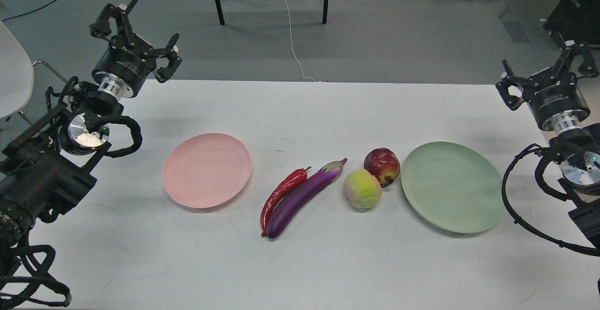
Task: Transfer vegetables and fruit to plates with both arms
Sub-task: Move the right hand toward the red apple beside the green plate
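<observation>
Both grippers, left [136, 31] and right [548, 73], hang spread and empty. Between them lie pink plate [206, 170], chili [282, 192], eggplant [304, 196], peach [362, 188], pomegranate [382, 165], green plate [453, 186].

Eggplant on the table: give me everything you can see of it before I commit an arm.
The eggplant is long, glossy purple and slightly curved, with a pale lilac-green cap at its far end. It lies flat on the white table, angled from near-left to far-right, between the two plates. The red chili pepper lies against its left side. Neither gripper is near it.
</observation>
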{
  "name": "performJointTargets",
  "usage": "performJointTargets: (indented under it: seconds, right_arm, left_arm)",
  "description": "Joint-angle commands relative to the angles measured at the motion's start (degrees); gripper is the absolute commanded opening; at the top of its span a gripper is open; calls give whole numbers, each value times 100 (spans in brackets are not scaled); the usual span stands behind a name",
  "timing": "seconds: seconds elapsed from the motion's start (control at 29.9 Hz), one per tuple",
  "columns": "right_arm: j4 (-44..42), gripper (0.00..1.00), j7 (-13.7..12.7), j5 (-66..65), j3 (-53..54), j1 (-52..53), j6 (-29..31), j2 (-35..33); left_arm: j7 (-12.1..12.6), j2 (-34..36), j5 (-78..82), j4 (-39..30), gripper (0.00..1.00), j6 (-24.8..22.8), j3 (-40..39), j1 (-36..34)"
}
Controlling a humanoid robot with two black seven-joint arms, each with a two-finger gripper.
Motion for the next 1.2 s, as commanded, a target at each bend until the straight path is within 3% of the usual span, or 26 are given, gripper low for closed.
performJointTargets:
  seconds: [0.0, 0.2, 0.37, 0.63, 0.87, 1.17]
  right_arm:
    - [42, 99, 0, -60, -45, 40, 0, -76]
    - [183, 99, 0, -87, -528, 409, 0, -207]
    - [455, 99, 0, -105, -1335, 1120, 0, -875]
    - [728, 99, 0, -305, -4427, 3439, 0, -1263]
    - [886, 99, -44, -1693, -6414, 5057, 0, -877]
    - [1334, 98, -61, -3855, -9148, 6227, 0, 440]
  left_arm:
    - [-22, -8, 9, -17, 98, 47, 16, 1]
    - [-5, 10, 18, -61, 98, 65, 42, -16]
    - [22, 45, 18, -61, 98, 56, 69, -51]
    - [22, 194, 18, -79, 98, 12, 42, -60]
    - [22, 273, 27, -96, 98, -14, 42, -51]
    - [-5, 282, 71, -201, 98, -32, 33, -78]
